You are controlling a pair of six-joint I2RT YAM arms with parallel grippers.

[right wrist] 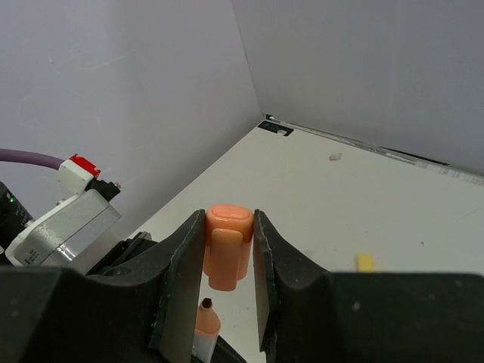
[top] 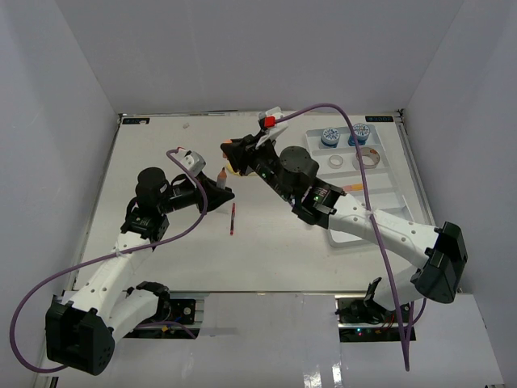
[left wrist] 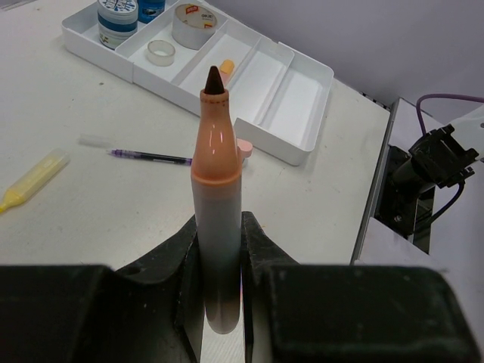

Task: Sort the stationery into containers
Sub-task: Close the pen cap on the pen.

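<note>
Over the middle of the table (top: 275,242), the left arm reaches forward with its elbow bent. The left gripper (left wrist: 221,227) pinches the grey barrel of an uncapped marker (left wrist: 215,174), whose dark tip points away from the wrist. The right arm stretches across from the right side. The right gripper (right wrist: 229,227) clamps the orange cap (right wrist: 228,253) close to the marker's tip but apart from it. Far right, the white tray (left wrist: 295,98) holds two tubs (top: 329,137) and two tape rolls (top: 367,159). A red pen (top: 233,218) lies on the table between the arms.
</note>
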